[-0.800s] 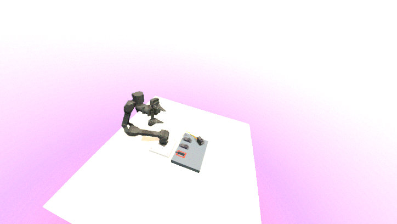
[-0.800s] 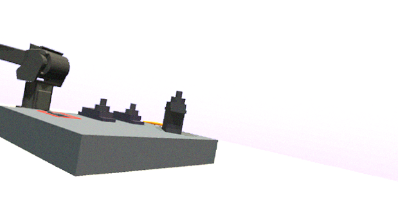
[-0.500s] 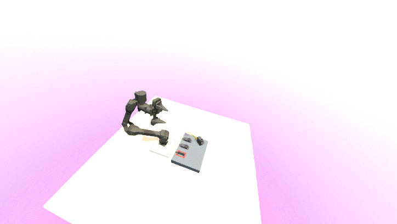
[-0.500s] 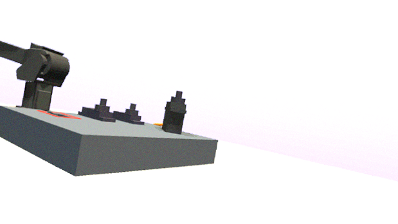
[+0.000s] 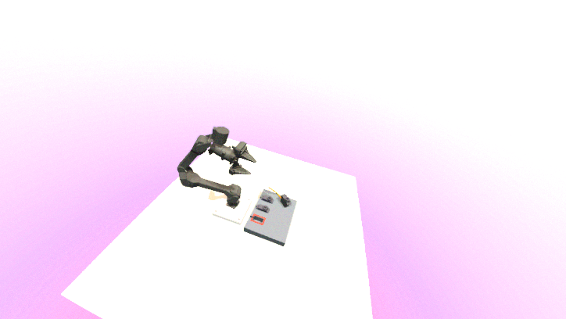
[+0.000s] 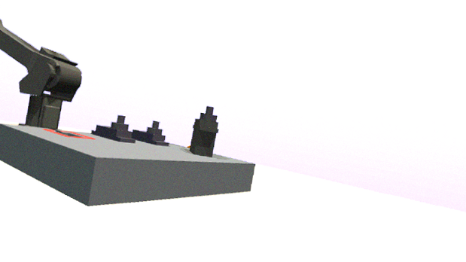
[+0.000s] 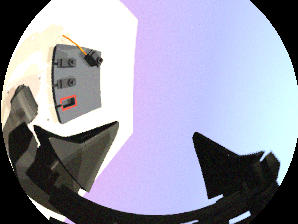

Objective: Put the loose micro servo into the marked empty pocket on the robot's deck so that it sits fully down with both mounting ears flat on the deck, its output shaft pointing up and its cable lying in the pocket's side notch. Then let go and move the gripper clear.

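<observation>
Claw (image 5: 250,166) (image 7: 157,131) was spread wide with nothing between the fingers, and you had it hanging up over the base side, well apart from the parts. Probably you opened it that far so it could drop around the servo body without clipping it.

Down and out from the claw, the deck (image 5: 273,225) (image 6: 171,181) (image 7: 87,97) sat beside the arm's base. On its near side you had two seated servos (image 5: 264,202) (image 6: 114,132) (image 7: 67,72) in a row, likely your pattern for the right fit, and then the marked pocket (image 5: 258,219) (image 6: 69,134) (image 7: 68,103), unfilled, its side notch facing the base.

Past that row, on the deck's far side, was your loose micro servo (image 5: 284,200) (image 6: 203,138) (image 7: 93,58), standing on the deck instead of sunk in it. Its shaft pointed up, so I'd guess no flip was needed. Its long axis looked skewed against the seated pair, and the orange cable (image 5: 275,191) (image 7: 75,45) trailed back past the deck edge, so you'd likely have needed a twist before lowering.
</observation>
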Controlling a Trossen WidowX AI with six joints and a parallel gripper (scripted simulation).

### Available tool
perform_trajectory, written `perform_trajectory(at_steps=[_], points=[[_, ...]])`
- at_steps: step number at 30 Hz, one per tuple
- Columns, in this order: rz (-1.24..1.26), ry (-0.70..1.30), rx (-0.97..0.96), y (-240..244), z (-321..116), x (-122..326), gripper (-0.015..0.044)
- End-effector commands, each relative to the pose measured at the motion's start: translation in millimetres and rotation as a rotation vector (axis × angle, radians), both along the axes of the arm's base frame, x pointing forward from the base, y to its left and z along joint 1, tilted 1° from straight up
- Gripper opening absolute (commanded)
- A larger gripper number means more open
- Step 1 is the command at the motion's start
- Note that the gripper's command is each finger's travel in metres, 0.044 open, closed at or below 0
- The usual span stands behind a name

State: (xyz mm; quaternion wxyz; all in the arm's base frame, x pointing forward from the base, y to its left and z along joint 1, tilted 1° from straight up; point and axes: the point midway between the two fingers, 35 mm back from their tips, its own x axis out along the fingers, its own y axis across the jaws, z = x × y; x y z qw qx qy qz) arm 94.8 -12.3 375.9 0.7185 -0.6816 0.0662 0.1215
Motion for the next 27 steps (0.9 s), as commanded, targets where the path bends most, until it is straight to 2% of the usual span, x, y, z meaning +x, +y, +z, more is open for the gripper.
perform_trajectory(at_steps=[1,27], points=[[-0.008,0.061,0.073,9.7,-3.2,13.1,0.0440],[-0.265,0.497,0.602,72.2,-45.5,97.1,0.0440]])
